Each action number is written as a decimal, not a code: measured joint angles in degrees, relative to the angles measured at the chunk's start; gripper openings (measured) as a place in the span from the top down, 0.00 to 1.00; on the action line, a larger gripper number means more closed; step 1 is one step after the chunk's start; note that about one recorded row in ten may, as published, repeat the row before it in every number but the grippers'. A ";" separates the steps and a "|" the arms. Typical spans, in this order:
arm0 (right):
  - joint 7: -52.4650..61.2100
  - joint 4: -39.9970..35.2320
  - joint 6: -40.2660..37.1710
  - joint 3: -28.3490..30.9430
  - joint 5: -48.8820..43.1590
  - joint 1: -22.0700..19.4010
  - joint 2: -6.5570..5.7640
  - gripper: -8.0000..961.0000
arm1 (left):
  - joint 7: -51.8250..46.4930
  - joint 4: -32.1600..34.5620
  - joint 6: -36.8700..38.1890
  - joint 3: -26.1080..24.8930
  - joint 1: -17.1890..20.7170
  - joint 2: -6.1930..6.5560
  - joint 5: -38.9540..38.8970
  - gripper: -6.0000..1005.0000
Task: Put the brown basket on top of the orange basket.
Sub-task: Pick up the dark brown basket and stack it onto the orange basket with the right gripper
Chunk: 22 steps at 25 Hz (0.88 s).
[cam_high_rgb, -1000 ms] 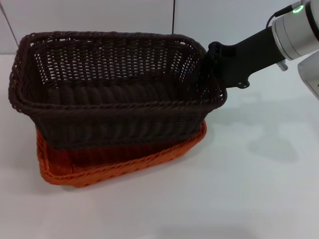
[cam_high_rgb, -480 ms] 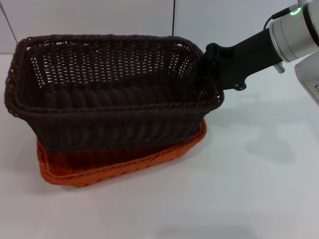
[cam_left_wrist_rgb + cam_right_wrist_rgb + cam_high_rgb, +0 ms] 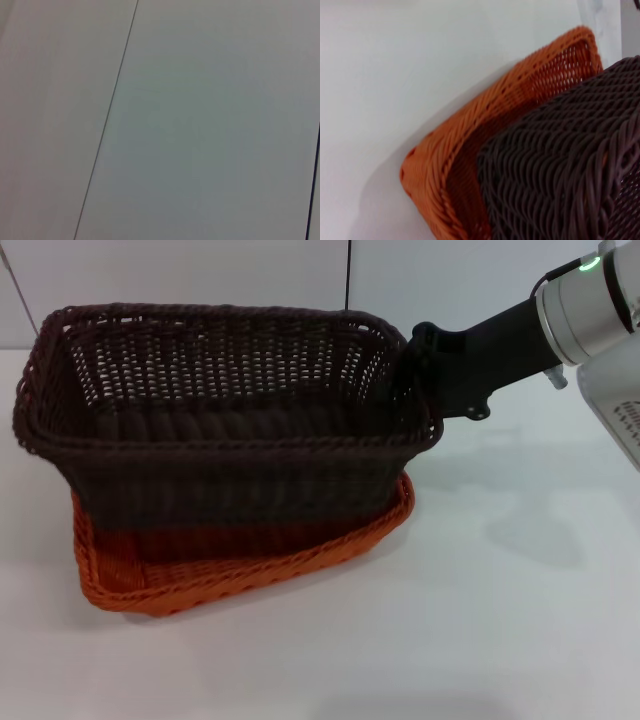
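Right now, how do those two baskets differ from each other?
The brown basket is dark, nearly black; the orange basket is bright. The brown one sits on top, partly inside the orange one, which rests on the table. The right gripper is at the brown one's end; nothing touches the orange. Both are rectangular and woven.

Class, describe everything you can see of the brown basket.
The brown basket is rectangular, dark brown woven wicker-like plastic, with a braided rim and open-weave sloping sides. It sits upright, open side up and empty, its base down inside the orange basket, slightly askew to it. The right gripper is at its right end rim; the grip itself is hidden.
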 joint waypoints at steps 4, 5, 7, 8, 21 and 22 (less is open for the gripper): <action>1.28 -1.02 1.66 0.26 -0.17 -0.63 0.89 0.80 | 0.00 0.06 -0.06 0.00 -0.14 0.00 -0.05 0.23; 1.36 -1.17 1.81 0.35 -0.03 -0.71 1.09 0.80 | 0.00 0.09 -0.09 0.00 -0.20 0.00 -0.04 0.23; 1.49 -1.28 2.26 0.39 0.11 -0.89 1.25 0.75 | 0.00 0.11 -0.10 0.00 -0.23 0.00 -0.05 0.23; 1.54 -1.28 2.40 0.38 0.11 -0.91 1.28 0.71 | 0.00 0.15 -0.11 0.00 -0.32 0.00 -0.08 0.23; 1.72 -4.51 -0.95 0.95 1.77 -2.21 1.45 0.44 | 0.01 0.69 -0.35 0.00 -1.21 0.04 -0.20 0.23; 1.96 -5.08 -1.31 1.19 1.62 -2.48 1.45 0.44 | 0.06 0.69 -0.42 0.00 -1.25 0.06 -0.23 0.23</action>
